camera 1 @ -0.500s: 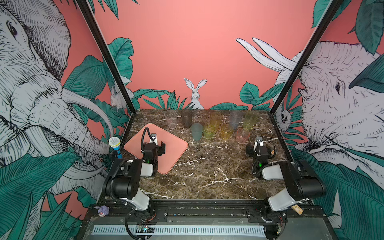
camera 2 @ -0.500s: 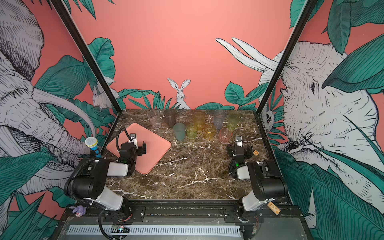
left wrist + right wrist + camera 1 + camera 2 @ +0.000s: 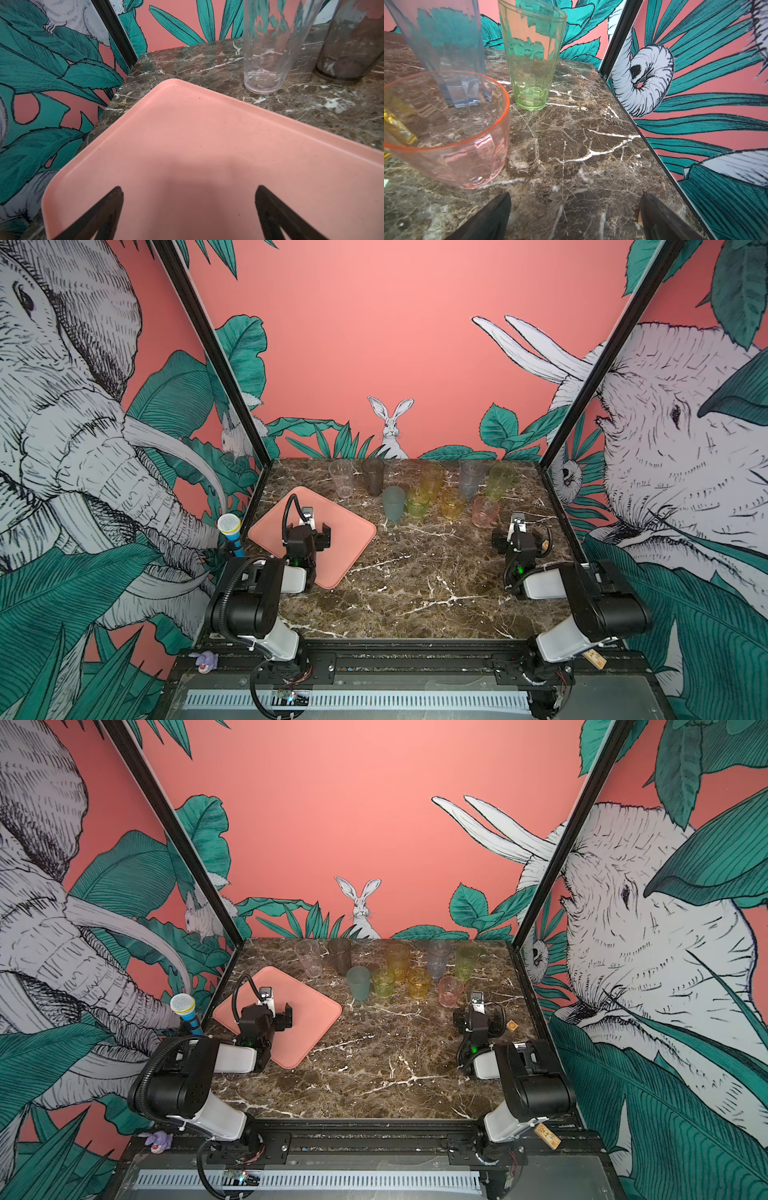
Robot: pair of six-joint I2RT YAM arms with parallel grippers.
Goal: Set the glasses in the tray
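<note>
Nine translucent tinted tumblers (image 3: 419,489) are ranged upright on the marble worktop (image 3: 415,572), beyond the bare salmon-pink rectangular tray (image 3: 353,531). Left gripper (image 3: 189,212) and right gripper (image 3: 575,216) are held spread, nothing between the jaws.

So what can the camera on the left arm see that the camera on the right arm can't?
Only the left wrist view shows the pink tray, bare, with the open left gripper over it, plus the clear glass and smoky dark glass beyond its edge.

Only the right wrist view shows the short pink glass, the tall green glass, a greyish glass and the open right gripper.

Both show the marble table and leafy walls.
</note>
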